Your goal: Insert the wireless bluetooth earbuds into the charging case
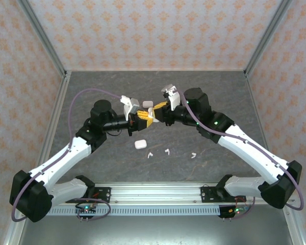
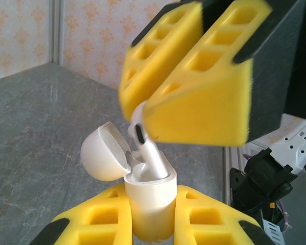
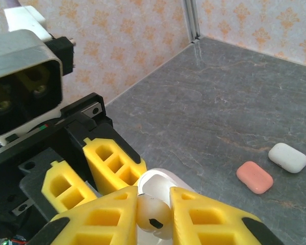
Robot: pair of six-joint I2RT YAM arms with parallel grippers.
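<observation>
1. Currently the two hands meet above the middle of the desk (image 1: 219,97). The left hand (image 2: 152,214) is clamped on the lower body of an open white charging case (image 2: 150,196), whose lid (image 2: 104,153) is swung back to one side.
2. The right hand (image 2: 143,109) is closed on a white earbud (image 2: 145,140), pinching its bulbous head between the yellow fingertips. From its own wrist camera the right hand (image 3: 153,217) shows that rounded head (image 3: 153,212) squeezed between the two pads, with the case just beyond it.
3. The earbud sits at the mouth of the case with its stem already dipping into a well. Whether it is fully seated I cannot tell.
4. Its long axis runs along the stem, head up and stem down into the case. It leans a little off the case's own upright axis, so it probably needs straightening before it drops home.
5. Handling, as a judgement: the earbud is very light, rigid and glossy, so it is likely to slip or twist in foam pads. The head is the sensible place to hold it, leaving the stem free to enter the well.
6. The case is likewise hard and smooth and is best held low on its flanks, clear of the hinge and the opening.
7. Several loose earbuds (image 1: 150,154) lie on the desk between the hands and the arms' bases. A pink case (image 3: 255,177) and a white case (image 3: 288,157) rest side by side farther off.
</observation>
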